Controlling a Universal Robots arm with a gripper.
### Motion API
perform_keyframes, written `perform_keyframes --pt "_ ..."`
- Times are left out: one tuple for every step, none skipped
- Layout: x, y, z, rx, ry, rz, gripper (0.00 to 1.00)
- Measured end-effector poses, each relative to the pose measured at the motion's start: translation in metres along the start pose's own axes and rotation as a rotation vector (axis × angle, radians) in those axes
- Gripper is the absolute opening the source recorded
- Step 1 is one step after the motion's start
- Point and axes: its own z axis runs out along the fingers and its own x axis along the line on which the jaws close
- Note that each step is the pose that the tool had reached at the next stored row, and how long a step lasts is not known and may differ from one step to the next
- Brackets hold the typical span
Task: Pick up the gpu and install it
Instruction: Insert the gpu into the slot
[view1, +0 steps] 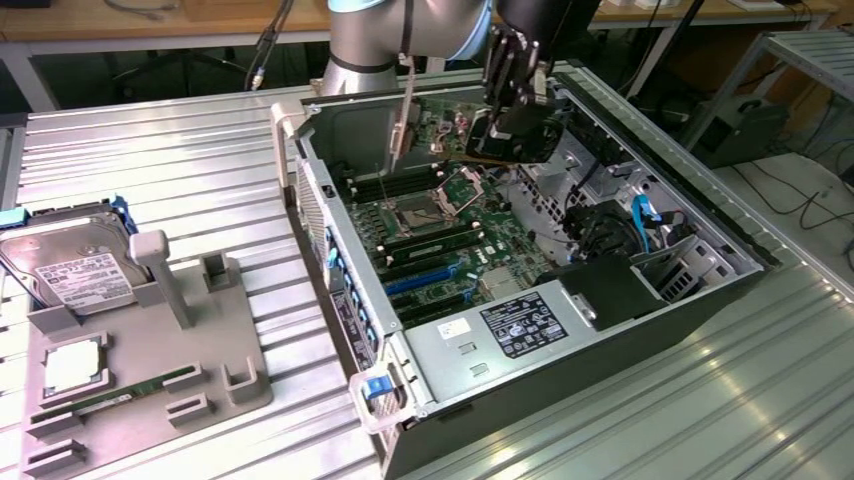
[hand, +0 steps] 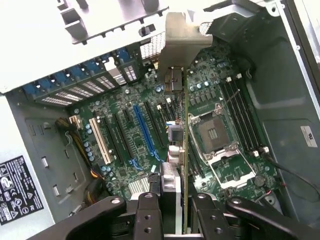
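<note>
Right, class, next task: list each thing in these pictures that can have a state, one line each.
gpu, gripped on edge above the motherboard, not seated.
claw, shut on the gpu.
computer case, lying on its side, panel off.
CPU socket, frame lifted open.
blue slot, empty.
hard drive, standing in the grey holder.
RAM stick, standing on its long edge in the grey holder.

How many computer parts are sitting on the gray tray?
3: the hard drive propped at the tray's far end, the silver square chip flat in the middle, the RAM stick nearest the camera. The tray runs off the picture's edge, so another may be hidden.
</note>
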Motion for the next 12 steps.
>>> perform_keyframes --pt "0.0 0.0 0.0001 -0.0002 0.0013 -0.017 0.28" --pt "0.0 0.0 0.0001 -0.0006 0.0031 -0.039 0.28" --pt "0.0 0.0 0.0002 -0.0008 0.0044 -0.058 0.28" --pt "0.0 -0.0001 0.0003 -0.0007 0.0059 -0.08 0.28" --pt "0.0 -0.0001 0.0003 -0.0002 0.0072 -0.1 0.28" --pt "0.0 -0.0001 0.0003 0.0004 0.0083 -0.117 0.28" --pt "0.0 -0.0001 0.0004 0.0012 0.0093 -0.136 0.28" --pt "0.0 0.0 0.0004 0.0018 0.0103 -0.152 0.28" --pt "0.0 -0.0001 0.0004 0.0026 0.0114 -0.172 0.28" --pt "0.0 -0.0001 0.0004 0.0034 0.0124 -0.188 0.28" --pt "0.0 -0.0001 0.0004 0.0043 0.0134 -0.206 0.28" --pt "0.0 0.0 0.0004 0.0052 0.0144 -0.223 0.28"
